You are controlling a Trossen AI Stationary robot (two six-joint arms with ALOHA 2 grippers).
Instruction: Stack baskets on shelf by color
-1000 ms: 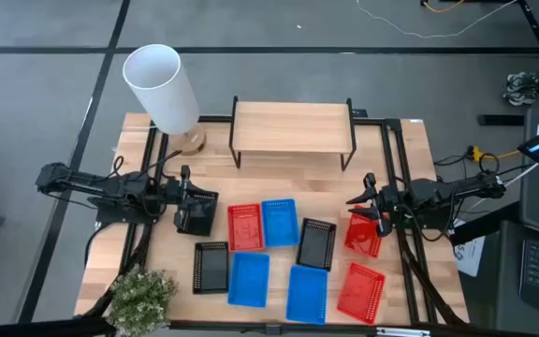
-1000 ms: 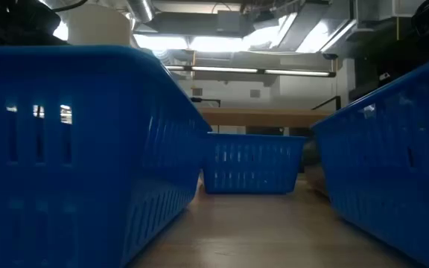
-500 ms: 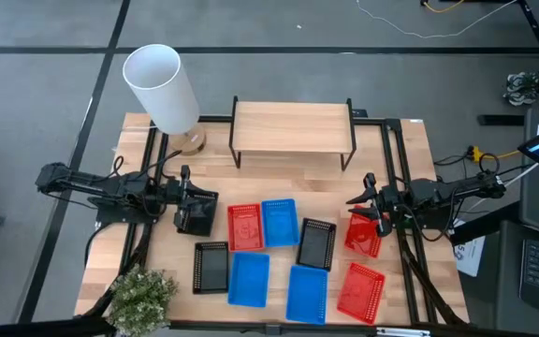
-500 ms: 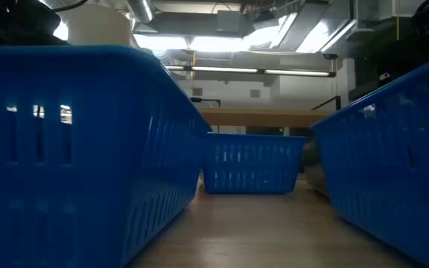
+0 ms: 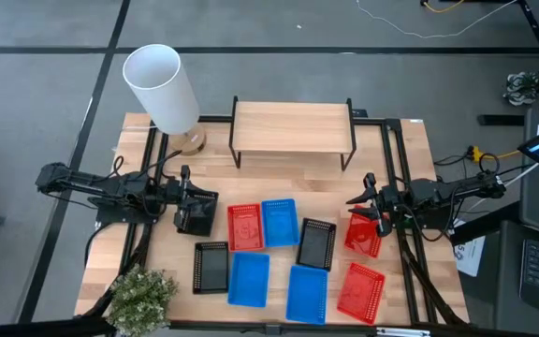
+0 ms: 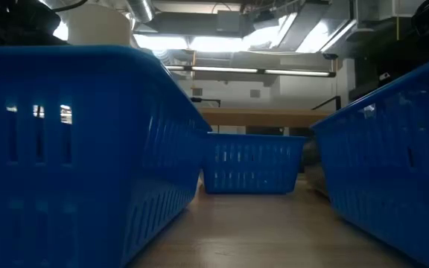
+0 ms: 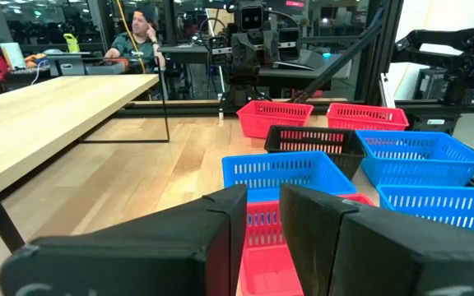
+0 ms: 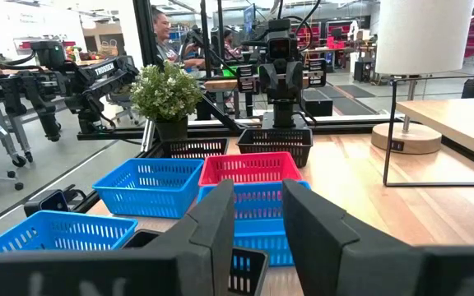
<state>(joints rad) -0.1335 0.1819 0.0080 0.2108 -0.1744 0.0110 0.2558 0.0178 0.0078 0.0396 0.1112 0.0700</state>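
Overhead, shelf (image 5: 293,127) stands bare at the table's far edge. Baskets lie scattered on the tabletop before it: red basket (image 5: 244,227) beside blue basket (image 5: 280,223), black basket (image 5: 317,243), more blue and red ones nearer the front. Left gripper (image 5: 197,209) sits high over a black basket at table's left, fingers slightly parted. Right gripper (image 5: 364,214) hovers at another red basket (image 5: 364,236), fingers narrowly apart, holding nothing.
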